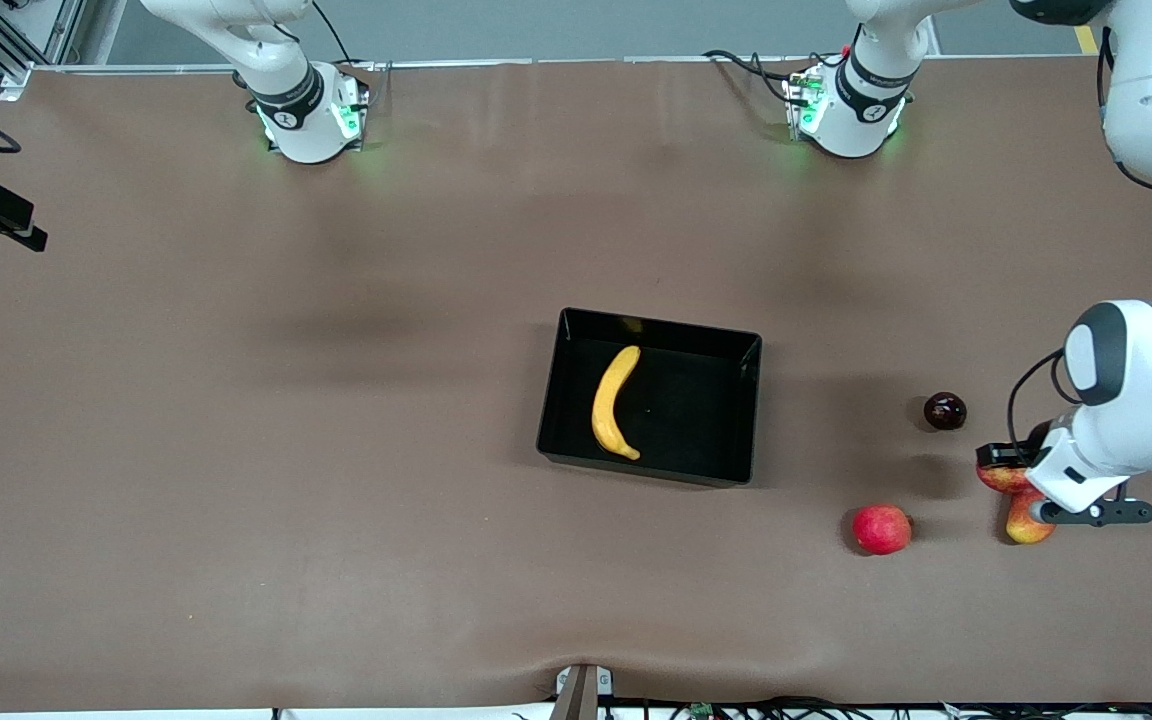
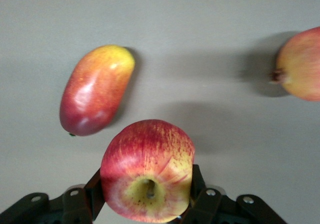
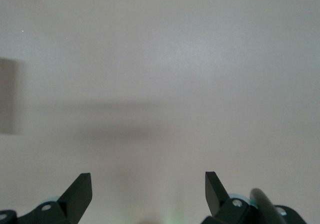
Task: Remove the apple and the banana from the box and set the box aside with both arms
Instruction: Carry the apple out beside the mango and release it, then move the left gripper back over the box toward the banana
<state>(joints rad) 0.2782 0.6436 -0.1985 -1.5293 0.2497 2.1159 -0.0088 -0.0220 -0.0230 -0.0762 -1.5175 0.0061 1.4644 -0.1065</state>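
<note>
Your left end effector (image 2: 147, 204) pinches the apple (image 2: 147, 176) by its round sides, over the table (image 1: 236, 450) beside the mango (image 2: 95, 92). It is hard and smooth, so squeeze gently. The banana (image 1: 616, 403) lies in the box (image 1: 726, 350); it is soft, so take its middle. Your right end effector (image 3: 148, 191) waits, spread wide

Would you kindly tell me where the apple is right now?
The apple is out of the box, held in the left gripper over the table's left-arm end, just above the mango and beside the pink-red fruit.
</note>
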